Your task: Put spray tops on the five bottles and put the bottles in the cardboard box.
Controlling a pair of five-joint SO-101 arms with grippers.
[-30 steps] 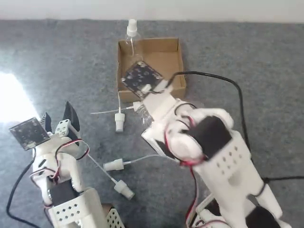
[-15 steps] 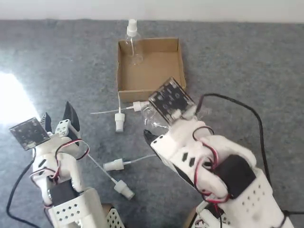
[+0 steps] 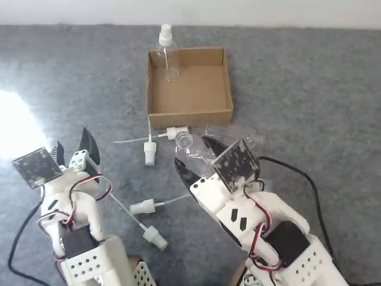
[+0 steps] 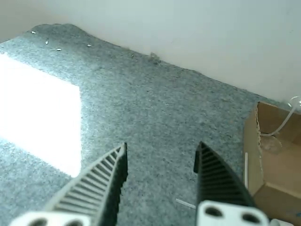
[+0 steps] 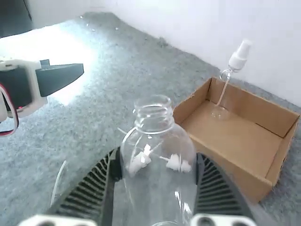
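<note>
Near on the carpet lie loose spray tops [image 3: 143, 207]. The left gripper [image 3: 71, 138] has its fingers spread, holding nothing. The right gripper [image 5: 155, 162] pinches an open clear bottle [image 5: 157, 136] by its body, just before the cardboard box [image 3: 189, 117] — it looks light, smooth and easily squeezed, so a gentle hold at mid-body seems safest. One capped bottle [image 3: 165, 42] stands in the box's far left corner.

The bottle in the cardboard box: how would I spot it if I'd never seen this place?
Find the cardboard box on the grey carpet. The bottle stands upright in its far left corner. Unlike the uncapped bottle in the right gripper, it wears a white spray top.
</note>
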